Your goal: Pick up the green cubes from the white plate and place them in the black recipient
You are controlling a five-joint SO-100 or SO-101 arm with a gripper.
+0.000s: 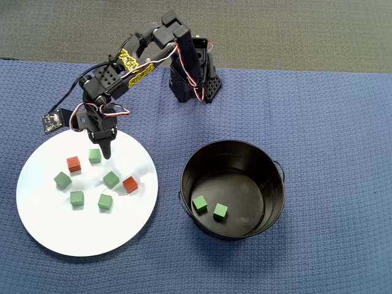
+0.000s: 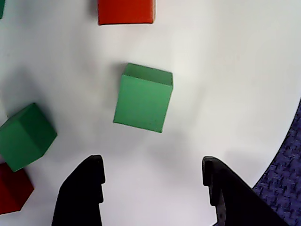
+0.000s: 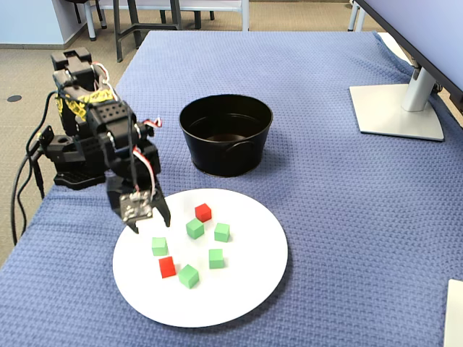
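Your gripper (image 2: 153,176) hung spread and empty over the white plate (image 1: 43,220), the nearest green cube (image 2: 143,98) just ahead at frame centre in the wrist view. You needed to advance, straddle it squarely, avoiding the red cube (image 2: 125,11) above.

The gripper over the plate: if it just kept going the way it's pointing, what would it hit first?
Probably the white plate, just beside the green cube ahead of the open gripper in the wrist view, though it may touch the cube first; depth is unclear.

Glossy blk bucket (image 1: 233,190), matte green cubes (image 2: 143,97), woven cloth (image 3: 340,188).
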